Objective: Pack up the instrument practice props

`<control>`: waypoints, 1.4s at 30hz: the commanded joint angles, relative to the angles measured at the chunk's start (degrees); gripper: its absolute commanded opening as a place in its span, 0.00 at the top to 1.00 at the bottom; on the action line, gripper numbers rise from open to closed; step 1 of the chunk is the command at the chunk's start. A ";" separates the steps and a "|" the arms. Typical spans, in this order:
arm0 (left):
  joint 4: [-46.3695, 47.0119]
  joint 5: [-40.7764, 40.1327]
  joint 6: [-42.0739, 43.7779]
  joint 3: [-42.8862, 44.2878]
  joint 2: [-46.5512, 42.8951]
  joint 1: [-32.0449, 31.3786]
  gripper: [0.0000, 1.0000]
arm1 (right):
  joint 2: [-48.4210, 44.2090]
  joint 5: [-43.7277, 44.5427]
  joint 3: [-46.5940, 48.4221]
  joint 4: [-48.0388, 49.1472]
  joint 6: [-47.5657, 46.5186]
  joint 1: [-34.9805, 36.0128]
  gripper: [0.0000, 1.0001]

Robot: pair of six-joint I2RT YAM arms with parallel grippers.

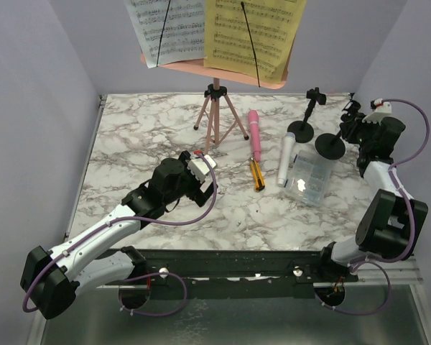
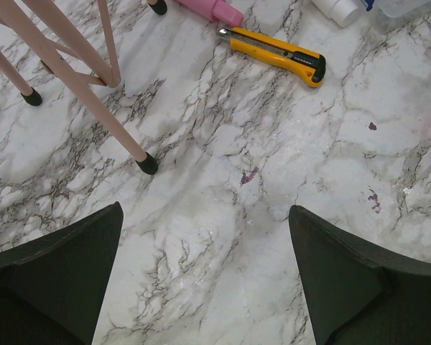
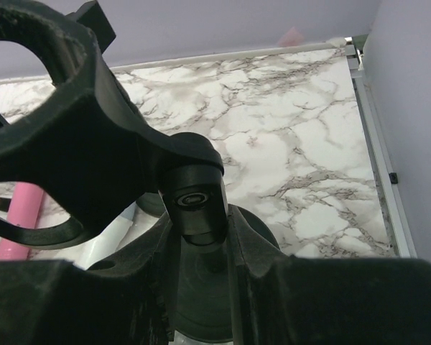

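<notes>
The pink music rack [image 1: 215, 68] stands on its pink tripod [image 1: 215, 115] at the back, with a white page [image 1: 169, 29] and a yellow page [image 1: 255, 32] on it. A pink microphone [image 1: 254, 133] and a grey-white microphone [image 1: 286, 159] lie to the right of the tripod. One black mic mount [image 1: 302, 126] stands free. My right gripper [image 1: 353, 129] is shut on the stem of the second mic mount [image 3: 197, 205], whose round base [image 1: 330, 146] sits beside the clear box. My left gripper [image 2: 205, 208] hangs open over bare marble, close to a tripod foot [image 2: 148, 165].
A yellow-and-black cutter [image 1: 257, 175] lies between the tripod and the grey-white microphone. A clear plastic box [image 1: 309, 176] sits at the right, in front of the mounts. Purple walls close in the table on three sides.
</notes>
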 commanded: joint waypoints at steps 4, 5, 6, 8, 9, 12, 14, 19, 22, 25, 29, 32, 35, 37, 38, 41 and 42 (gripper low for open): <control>-0.02 -0.52 0.33 -0.47 -0.07 0.14 0.01 | 5.98 0.44 7.32 8.72 -2.19 -0.26 1.00; 0.05 -0.65 0.34 -0.51 0.06 0.10 0.01 | 6.80 0.42 7.95 8.81 -2.20 -0.24 1.00; 0.05 -0.59 0.34 -0.56 0.11 0.13 0.01 | 7.75 0.42 8.65 8.85 -2.24 -0.26 1.00; 0.00 -0.36 0.34 -0.41 0.26 0.15 0.01 | 9.35 0.41 9.86 8.63 -2.19 -0.26 1.00; -0.02 -0.20 0.27 -0.37 0.31 0.16 0.01 | 10.14 0.23 10.42 8.55 -2.19 -0.25 1.00; -0.05 0.00 0.25 -0.38 0.24 0.16 0.01 | 11.88 -0.03 11.45 9.02 -4.02 -0.24 0.99; 0.03 -0.37 0.39 -0.47 0.15 0.10 0.01 | 13.07 -0.04 12.05 9.38 -4.21 -0.24 0.99; 0.07 -0.62 0.60 -0.55 0.48 0.16 0.01 | 16.38 0.12 14.08 8.35 -5.38 -0.24 0.93; 0.03 -0.35 0.56 -0.48 0.59 0.10 0.01 | 17.72 0.14 14.71 7.93 -6.41 -0.25 0.90; 0.00 -0.43 0.62 -0.54 0.55 0.12 0.01 | 18.62 0.37 14.67 8.30 -7.31 -0.26 0.89; 0.05 -0.89 0.76 -0.63 0.84 0.10 0.01 | 20.19 0.09 15.66 8.07 -7.49 -0.25 0.86; 0.03 -0.95 0.78 -0.65 1.19 0.09 0.01 | 21.05 -0.67 16.38 7.33 -7.47 -0.24 0.80; 0.02 -0.87 0.79 -0.65 1.34 0.16 0.01 | 21.15 -1.27 15.95 7.40 -7.72 -0.24 0.78; -0.05 -0.87 0.79 -0.60 1.37 0.11 0.01 | 21.22 -1.66 15.73 7.58 -7.90 -0.24 0.75; 0.06 -0.94 0.86 -0.61 1.37 0.12 0.01 | 21.31 -1.90 15.74 7.51 -7.96 -0.24 0.73; 0.04 -1.23 0.88 -0.73 1.43 0.10 0.01 | 21.58 -2.47 15.69 7.19 -7.97 -0.24 0.67; 0.06 -1.31 0.95 -0.73 1.45 0.12 0.01 | 21.67 -2.71 15.65 7.06 -7.96 -0.28 0.64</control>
